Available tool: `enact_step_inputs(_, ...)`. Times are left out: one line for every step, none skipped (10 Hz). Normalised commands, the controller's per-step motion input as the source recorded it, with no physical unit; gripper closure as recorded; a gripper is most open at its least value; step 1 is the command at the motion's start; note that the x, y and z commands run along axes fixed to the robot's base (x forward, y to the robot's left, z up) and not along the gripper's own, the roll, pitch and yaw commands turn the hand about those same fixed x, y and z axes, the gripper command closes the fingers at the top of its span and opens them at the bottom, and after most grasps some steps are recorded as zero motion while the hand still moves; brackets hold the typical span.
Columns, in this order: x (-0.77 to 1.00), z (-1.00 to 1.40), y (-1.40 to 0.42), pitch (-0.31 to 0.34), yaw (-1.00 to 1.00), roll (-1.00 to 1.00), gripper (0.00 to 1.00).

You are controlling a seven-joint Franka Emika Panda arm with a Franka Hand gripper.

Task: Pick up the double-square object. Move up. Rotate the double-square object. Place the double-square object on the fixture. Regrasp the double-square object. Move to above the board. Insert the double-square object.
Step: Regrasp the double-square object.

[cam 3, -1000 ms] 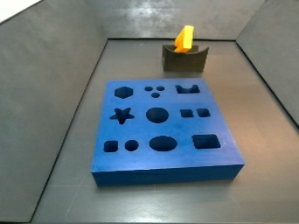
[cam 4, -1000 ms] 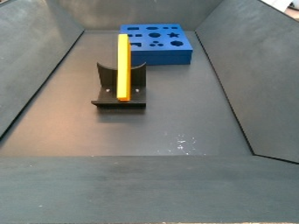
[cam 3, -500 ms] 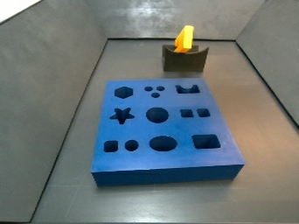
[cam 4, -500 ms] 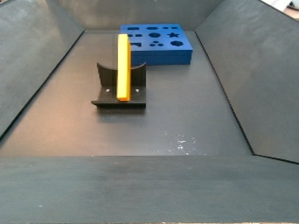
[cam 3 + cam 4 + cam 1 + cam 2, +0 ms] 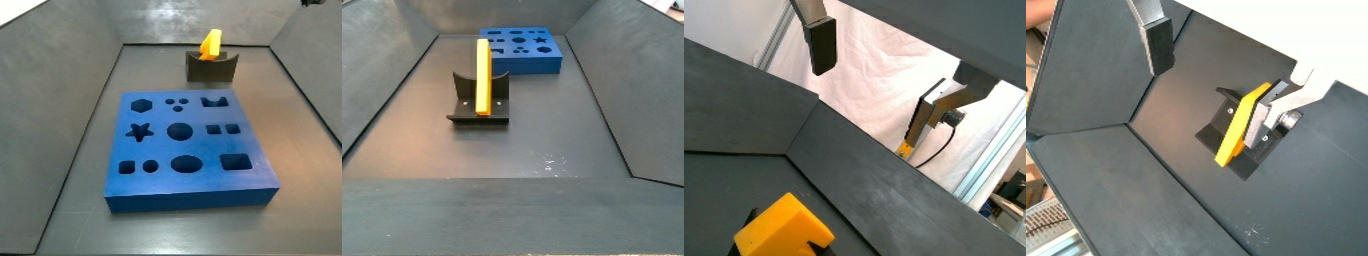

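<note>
Nothing on the floor has shifted since the earlier frames: double-square object parked upright in the fixture, awaiting regrasp.
Gripper is raised well clear above the piece, empty, fingers spread wide apart. The board lies beyond the fixture. Judged rigid, light, smooth plastic; likely slippery. Grasp the flat faces of the exposed upper bar, above the fixture.

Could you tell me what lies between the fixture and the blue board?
Only bare dark floor separates the fixture from the board, in both side views; the gripper is high above.
</note>
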Motion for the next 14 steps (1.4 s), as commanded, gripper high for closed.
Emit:
enact_step_inputs(0.09, -0.01, -0.05, 0.048, 0.21, 0.18, 0.0)
enact_step_inputs(0.03, -1.0, 0.05, 0.034, 0.18, 0.18, 0.0)
enact_step_inputs(0.04, -1.0, 0.05, 0.019, 0.16, 0.18, 0.0)
enact_step_inputs(0.04, -1.0, 0.04, -0.003, 0.14, 0.17, 0.0)
enact_step_inputs(0.06, -1.0, 0.04, -0.044, 0.13, 0.13, 0.0)
enact_step_inputs(0.06, -1.0, 0.03, -0.064, 0.11, 0.1, 0.0)
enact_step_inputs(0.08, -1.0, 0.03, -0.085, 0.08, 0.08, 0.0)
enact_step_inputs(0.08, -1.0, 0.03, -0.088, 0.06, 0.08, 0.0)
enact_step_inputs(0.09, -1.0, 0.02, -0.089, 0.03, 0.08, 0.0)
enact_step_inputs(0.09, -1.0, 0.02, -0.084, 0.01, 0.08, 0.0)
enact_step_inputs(0.1, -1.0, 0.02, -0.077, 0.0, 0.08, 0.0)
enact_step_inputs(0.1, -1.0, 0.01, -0.058, -0.02, 0.07, 0.0)
enact_step_inputs(0.09, -0.86, 0.01, -0.037, -0.02, 0.07, 0.0)
enact_step_inputs(0.09, -0.78, 0.0, -0.029, -0.02, 0.07, 0.0)
